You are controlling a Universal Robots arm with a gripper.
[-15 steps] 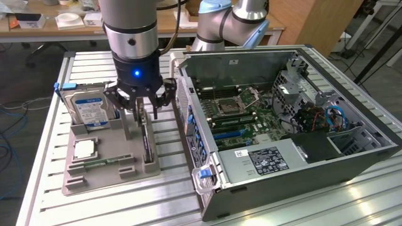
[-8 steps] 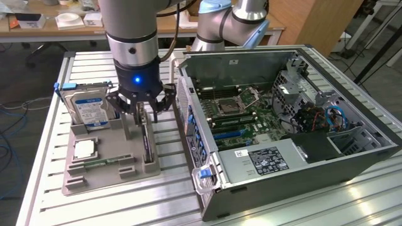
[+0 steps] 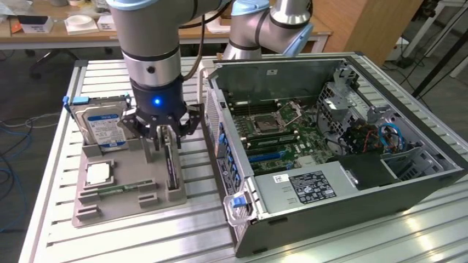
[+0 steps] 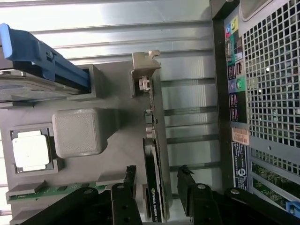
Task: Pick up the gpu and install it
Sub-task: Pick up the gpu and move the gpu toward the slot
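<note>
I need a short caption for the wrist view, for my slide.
Pincer straddling the gpu, upright in its grey tray beside the computer case.

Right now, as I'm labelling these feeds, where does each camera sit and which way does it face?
Exterior view: off the arm, high up, looking down on the grey tray and open computer case; the arm and jaws show.
Wrist view: on the wrist, looking down along the open jaws, which straddle the gpu.
Shared: gpu, grey tray, hard drive, computer case.
</note>
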